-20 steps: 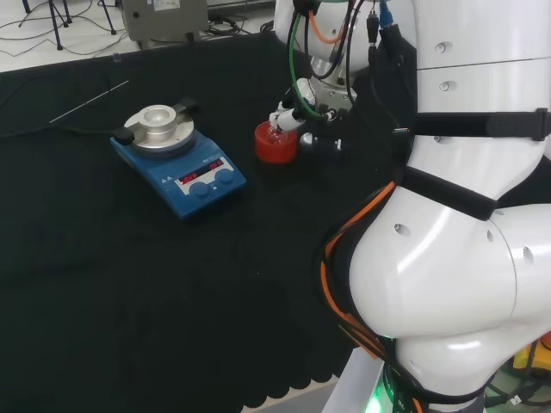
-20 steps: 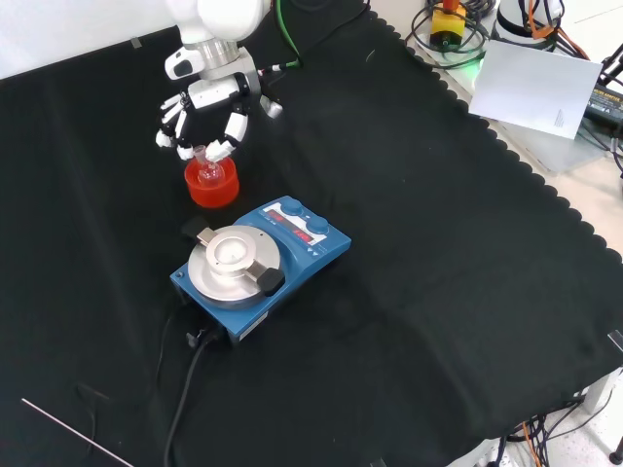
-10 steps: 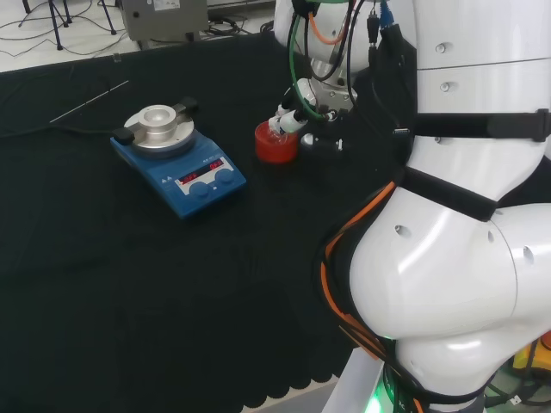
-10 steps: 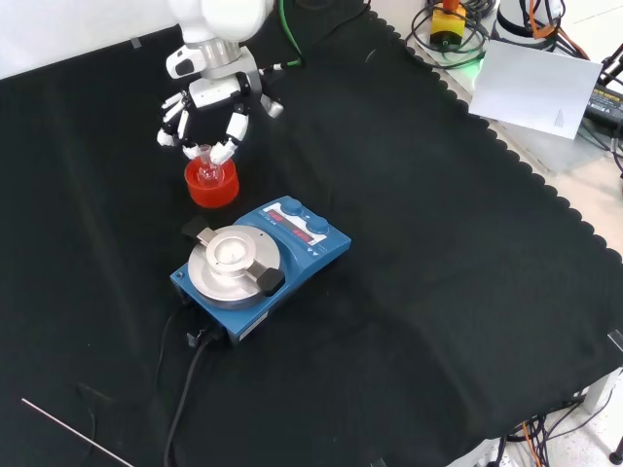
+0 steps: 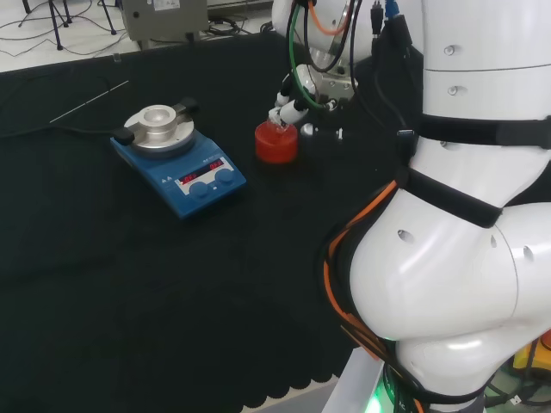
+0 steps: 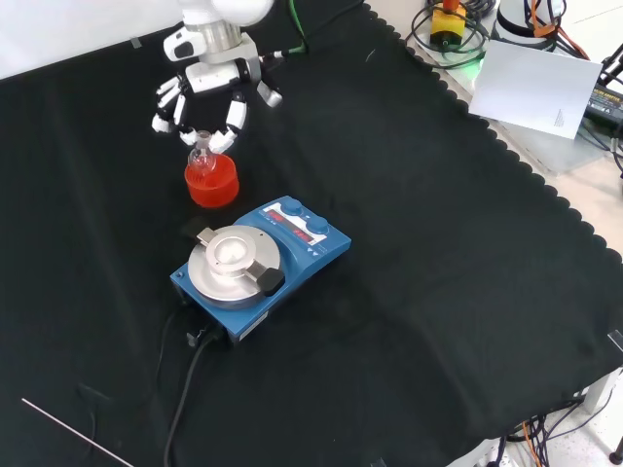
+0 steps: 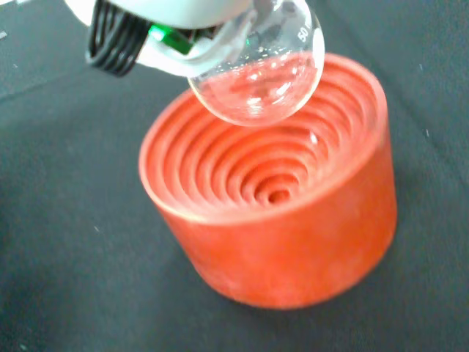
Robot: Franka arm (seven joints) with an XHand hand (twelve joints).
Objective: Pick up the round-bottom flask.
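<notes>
Fingers (image 6: 232,115) of the hand (image 6: 206,89), pinching the round-bottom flask (image 7: 258,70), have raised it off the red stand (image 7: 272,191).

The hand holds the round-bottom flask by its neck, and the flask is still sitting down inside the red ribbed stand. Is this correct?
Not quite. The hand does hold the round-bottom flask by its neck, but the wrist view shows the bulb lifted clear above the red ribbed stand, not sitting in it.
</notes>
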